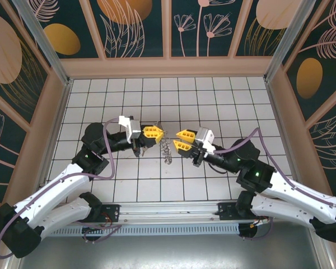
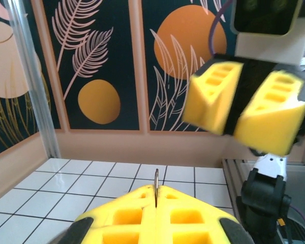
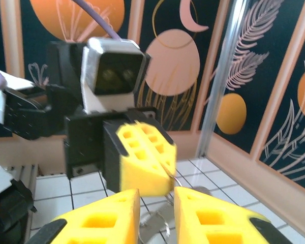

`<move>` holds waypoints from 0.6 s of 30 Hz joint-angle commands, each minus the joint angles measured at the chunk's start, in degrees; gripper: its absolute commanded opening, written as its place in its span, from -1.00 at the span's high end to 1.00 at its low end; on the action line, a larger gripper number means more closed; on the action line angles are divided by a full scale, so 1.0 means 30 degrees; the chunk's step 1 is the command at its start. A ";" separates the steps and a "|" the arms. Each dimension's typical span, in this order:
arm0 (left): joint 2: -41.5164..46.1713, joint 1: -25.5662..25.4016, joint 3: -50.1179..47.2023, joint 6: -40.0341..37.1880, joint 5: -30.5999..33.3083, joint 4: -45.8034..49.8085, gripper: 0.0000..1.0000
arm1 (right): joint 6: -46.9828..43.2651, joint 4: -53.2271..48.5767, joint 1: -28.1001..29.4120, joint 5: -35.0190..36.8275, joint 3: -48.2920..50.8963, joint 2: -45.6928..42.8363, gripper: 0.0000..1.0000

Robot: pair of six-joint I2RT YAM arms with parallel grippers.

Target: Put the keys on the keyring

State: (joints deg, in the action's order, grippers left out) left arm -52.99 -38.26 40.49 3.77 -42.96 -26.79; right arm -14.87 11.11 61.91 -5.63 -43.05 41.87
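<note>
My left gripper (image 1: 159, 132) is shut on a thin metal ring, seen edge-on between its yellow fingertips (image 2: 156, 185). In the top view the chain-like keyring (image 1: 167, 150) hangs from that grip above the tiles. My right gripper (image 1: 183, 140) faces it from the right, open, its fingertips close to the ring but apart from it. In the right wrist view the left gripper's fingers (image 3: 142, 162) hold the wire ring (image 3: 174, 179) just above the gap of my right gripper (image 3: 156, 213). A flat grey metal piece with wire loops (image 3: 160, 226) hangs in that gap. I cannot tell the keys apart from it.
The white tiled floor (image 1: 129, 95) lies inside patterned walls, with an aluminium post (image 2: 33, 86) at the back left corner. A metal rail (image 1: 168, 210) runs along the near edge between the arm bases.
</note>
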 commanded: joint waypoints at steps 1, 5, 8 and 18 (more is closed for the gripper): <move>0.0028 0.0029 0.0170 0.0694 -0.1362 -0.1643 1.00 | 0.0041 -0.0158 -0.0704 -0.0210 -0.0541 -0.0040 0.55; -0.0133 0.0037 0.0483 0.0984 -0.2208 -0.1641 1.00 | 0.0317 -0.0051 -0.1582 -0.2643 -0.0380 -0.0040 0.55; -0.0226 0.0020 0.0710 0.0999 -0.2608 -0.1401 1.00 | 0.0387 -0.0185 -0.1855 -0.4134 -0.0580 0.0285 0.53; -0.0174 0.0015 0.0829 0.0944 -0.2951 -0.1036 1.00 | 0.0381 -0.0821 -0.2098 -0.5449 -0.1057 0.1578 0.49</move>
State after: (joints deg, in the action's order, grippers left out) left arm -53.95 -38.26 40.82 5.91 -50.24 -27.64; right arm -14.44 8.73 56.10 -19.88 -43.79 46.59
